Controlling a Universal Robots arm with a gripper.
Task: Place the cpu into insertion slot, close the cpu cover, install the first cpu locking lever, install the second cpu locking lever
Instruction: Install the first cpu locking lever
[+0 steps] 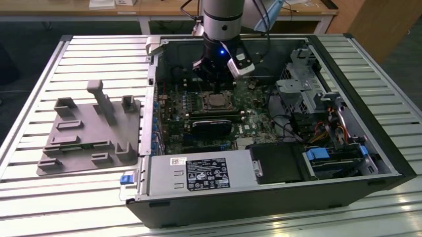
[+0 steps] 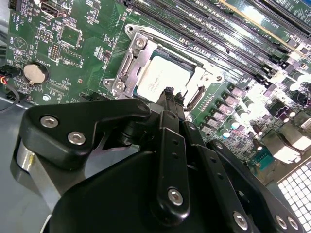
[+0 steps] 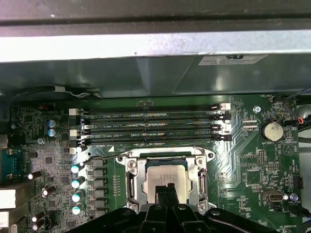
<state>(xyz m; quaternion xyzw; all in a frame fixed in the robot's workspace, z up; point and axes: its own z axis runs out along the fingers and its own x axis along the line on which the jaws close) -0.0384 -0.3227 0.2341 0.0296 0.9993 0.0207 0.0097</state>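
Well off from the fingers, toward the exterior view's left, a grey moulded tray [image 1: 86, 133] lies on the slatted counter [image 1: 39, 197]. Nearer them stands an open computer case [image 1: 264, 202], and the fingers [image 1: 220, 81] hang inside it over the green board [image 3: 243, 160].

In both wrist views the fingers [image 2: 168, 97] [image 3: 163, 194] are clenched tip to tip with nothing between them. The chip [image 1: 214, 101] lies directly under the tips. Their point overlaps one edge of the chip [image 2: 158, 77] [image 3: 164, 175]; whether they touch it, I cannot tell.

The chip lies flat in the socket [image 3: 165, 160], its metal top facing up at the fingers. It is square, so it has no long axis. Its edges run parallel to the socket's sides and to the long memory slots [image 3: 146, 124] beyond the fingertips.

Its top is dull silver-grey with faint print, and it shines pale under the light in the second wrist view. A dark rim of socket [image 2: 181, 56] shows along one side of it. The cover [image 3: 132, 182] [image 2: 127, 65], a bright metal frame, lies down flat around it, and the chip shows through the square opening. A coin battery [image 3: 272, 130] [image 2: 35, 73] sits well off to one side of the fingers.
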